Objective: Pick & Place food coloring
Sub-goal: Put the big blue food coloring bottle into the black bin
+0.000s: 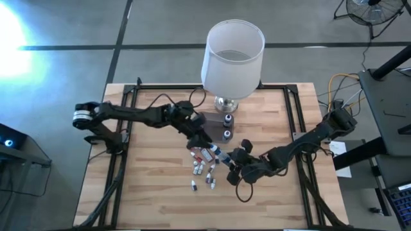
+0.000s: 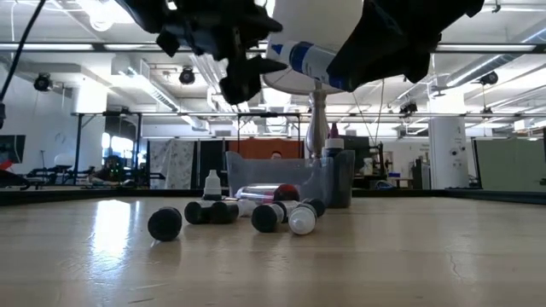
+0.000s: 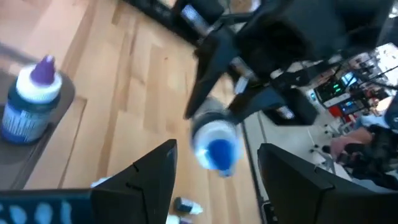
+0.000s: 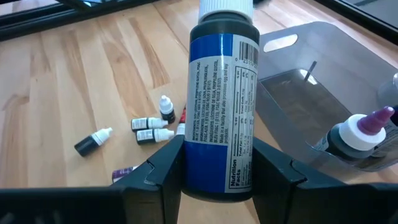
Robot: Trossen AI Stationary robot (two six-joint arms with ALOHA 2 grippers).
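Desk: pale wood planks, slightly glossy. Tub: clear smooth plastic. Blue bottle: glossy paper label. Lamp base: shiny metal.

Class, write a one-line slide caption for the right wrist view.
Right gripper clamps a blue-labelled food coloring bottle above small bottles scattered on the table, beside a clear tub.

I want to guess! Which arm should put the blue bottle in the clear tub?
Right, probably. The right gripper is shut on the blue bottle beside the clear tub. The left gripper is part open at the bottle's end.
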